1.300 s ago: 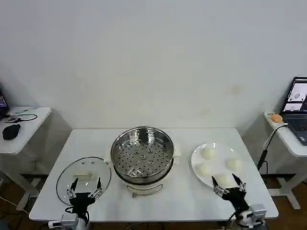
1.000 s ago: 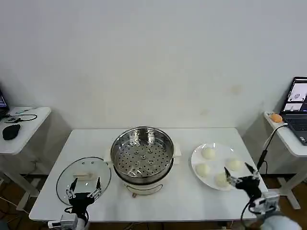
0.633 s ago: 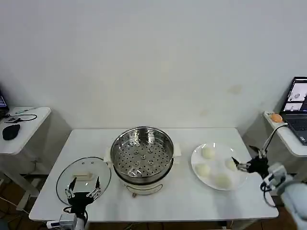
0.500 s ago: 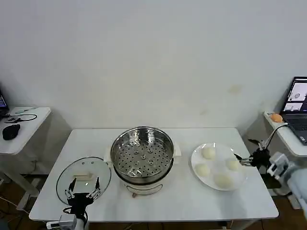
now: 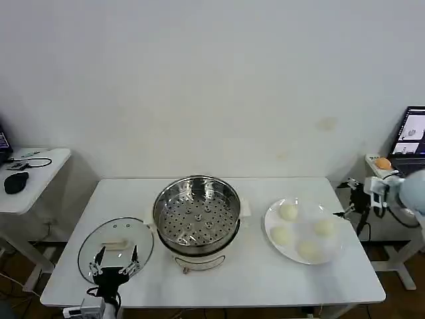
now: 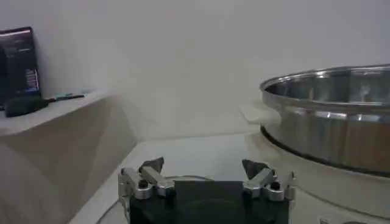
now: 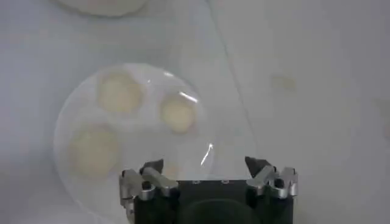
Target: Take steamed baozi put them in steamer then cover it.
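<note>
The steamer (image 5: pixel 196 216) stands uncovered at the table's middle, its perforated tray bare. Several off-white baozi (image 5: pixel 288 211) lie on a white plate (image 5: pixel 302 229) to its right. The glass cover (image 5: pixel 116 247) lies flat on the table to the left. My right gripper (image 5: pixel 340 199) hangs open in the air just past the plate's right side, holding nothing. From its wrist I look down on the plate (image 7: pixel 143 137) and baozi (image 7: pixel 178 113), well beyond the open gripper (image 7: pixel 204 165). My left gripper (image 5: pixel 114 270) is open at the cover's near edge, with the steamer (image 6: pixel 329 115) to its right.
Small side tables stand on both sides: one at the left with a mouse (image 5: pixel 14 181), one at the right with a laptop (image 5: pixel 410 136) and an orange thing (image 5: pixel 382 163). The table's (image 5: pixel 265 286) front strip is bare.
My right gripper has swung from the table's front edge, past the plate, up and out to the plate's right side. The left gripper, baozi and cover have not moved.
</note>
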`<action>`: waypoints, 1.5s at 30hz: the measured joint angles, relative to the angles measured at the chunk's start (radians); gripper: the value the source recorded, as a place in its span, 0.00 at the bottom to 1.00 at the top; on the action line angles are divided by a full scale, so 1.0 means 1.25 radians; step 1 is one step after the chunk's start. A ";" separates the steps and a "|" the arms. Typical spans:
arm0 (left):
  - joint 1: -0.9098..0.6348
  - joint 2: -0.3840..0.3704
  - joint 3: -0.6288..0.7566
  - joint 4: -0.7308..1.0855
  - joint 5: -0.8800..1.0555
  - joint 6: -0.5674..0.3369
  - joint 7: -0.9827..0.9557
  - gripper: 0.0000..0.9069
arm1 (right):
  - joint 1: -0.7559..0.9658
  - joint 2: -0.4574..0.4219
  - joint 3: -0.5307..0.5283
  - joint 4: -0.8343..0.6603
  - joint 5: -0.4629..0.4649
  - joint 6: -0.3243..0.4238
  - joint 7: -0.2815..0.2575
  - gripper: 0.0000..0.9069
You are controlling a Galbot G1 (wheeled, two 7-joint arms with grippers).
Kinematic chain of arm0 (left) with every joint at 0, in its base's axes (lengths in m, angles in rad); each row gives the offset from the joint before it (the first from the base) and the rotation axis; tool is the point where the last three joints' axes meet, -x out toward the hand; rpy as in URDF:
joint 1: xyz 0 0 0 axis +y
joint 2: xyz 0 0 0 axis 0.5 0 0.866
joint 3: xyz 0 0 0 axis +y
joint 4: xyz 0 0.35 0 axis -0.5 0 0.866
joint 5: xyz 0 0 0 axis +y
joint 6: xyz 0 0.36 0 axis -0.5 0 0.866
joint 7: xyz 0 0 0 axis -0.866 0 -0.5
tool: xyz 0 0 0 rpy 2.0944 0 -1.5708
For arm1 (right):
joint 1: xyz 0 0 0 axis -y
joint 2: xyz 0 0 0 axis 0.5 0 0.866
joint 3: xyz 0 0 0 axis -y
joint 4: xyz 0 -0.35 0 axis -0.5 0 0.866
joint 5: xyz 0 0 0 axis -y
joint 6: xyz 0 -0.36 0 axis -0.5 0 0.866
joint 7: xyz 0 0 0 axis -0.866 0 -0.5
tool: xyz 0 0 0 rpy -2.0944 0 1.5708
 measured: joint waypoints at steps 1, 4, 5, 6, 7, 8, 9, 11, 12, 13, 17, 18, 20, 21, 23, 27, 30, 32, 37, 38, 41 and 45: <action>0.000 -0.001 0.000 0.001 0.000 0.000 0.000 1.00 | 0.022 0.010 -0.023 -0.016 -0.014 0.006 -0.007 1.00; -0.001 -0.002 -0.001 0.004 0.001 0.000 0.000 1.00 | 0.071 0.041 -0.079 -0.058 -0.044 0.023 -0.021 1.00; -0.001 -0.003 -0.001 0.005 0.001 0.000 0.000 1.00 | 0.084 0.052 -0.093 -0.071 -0.053 0.028 -0.024 1.00; -0.001 -0.003 -0.001 0.006 0.001 0.000 0.000 1.00 | 0.097 0.063 -0.106 -0.085 -0.061 0.033 -0.026 1.00; -0.001 -0.003 -0.001 0.008 0.001 0.000 0.000 1.00 | 0.111 0.076 -0.119 -0.101 -0.068 0.039 -0.029 1.00; -0.001 -0.003 -0.001 0.009 0.001 0.000 0.000 1.00 | 0.122 0.088 -0.131 -0.115 -0.075 0.043 -0.032 1.00; -0.001 -0.003 -0.002 0.010 0.001 0.000 0.000 1.00 | 0.132 0.100 -0.142 -0.128 -0.082 0.047 -0.034 1.00; -0.002 -0.003 -0.003 0.011 0.002 0.000 0.000 1.00 | 0.151 0.124 -0.163 -0.156 -0.096 0.055 -0.039 1.00; -0.001 -0.003 -0.003 0.012 0.002 0.000 0.001 1.00 | 0.157 0.135 -0.171 -0.169 -0.102 0.058 -0.042 1.00; -0.001 -0.003 -0.003 0.013 0.003 0.001 0.001 1.00 | 0.163 0.147 -0.178 -0.184 -0.109 0.061 -0.044 1.00; -0.001 -0.004 -0.002 0.015 0.004 0.001 0.001 1.00 | 0.178 0.191 -0.199 -0.233 -0.132 0.071 -0.046 1.00; -0.001 -0.004 -0.002 0.015 0.004 0.001 0.001 1.00 | 0.181 0.201 -0.202 -0.246 -0.138 0.073 -0.046 1.00; 0.000 -0.004 -0.002 0.016 0.004 0.001 0.001 1.00 | 0.185 0.221 -0.206 -0.269 -0.149 0.080 -0.045 1.00; 0.001 -0.004 -0.002 0.017 0.004 0.001 0.001 1.00 | 0.187 0.231 -0.208 -0.281 -0.156 0.083 -0.044 1.00; 0.002 -0.004 -0.002 0.018 0.004 0.001 0.000 1.00 | 0.191 0.249 -0.209 -0.304 -0.167 0.091 -0.040 1.00; 0.003 -0.004 -0.003 0.018 0.005 0.001 0.000 1.00 | 0.194 0.288 -0.206 -0.352 -0.191 0.105 -0.025 1.00; 0.003 -0.004 -0.003 0.018 0.005 0.001 0.000 1.00 | 0.193 0.313 -0.199 -0.382 -0.203 0.110 -0.016 1.00; 0.002 -0.004 -0.003 0.018 0.005 0.001 0.000 1.00 | 0.193 0.328 -0.197 -0.398 -0.210 0.112 -0.010 1.00; 0.003 -0.004 -0.003 0.020 0.005 0.001 0.000 1.00 | 0.191 0.356 -0.193 -0.429 -0.223 0.118 0.004 1.00; 0.003 -0.005 -0.003 0.021 0.005 0.001 0.000 1.00 | 0.191 0.360 -0.193 -0.433 -0.226 0.119 0.006 1.00; 0.006 -0.006 -0.002 0.022 0.005 0.000 0.000 1.00 | 0.188 0.371 -0.190 -0.442 -0.234 0.123 0.011 1.00; 0.010 -0.008 -0.002 0.023 0.005 -0.001 -0.001 1.00 | 0.188 0.383 -0.185 -0.459 -0.246 0.126 0.021 1.00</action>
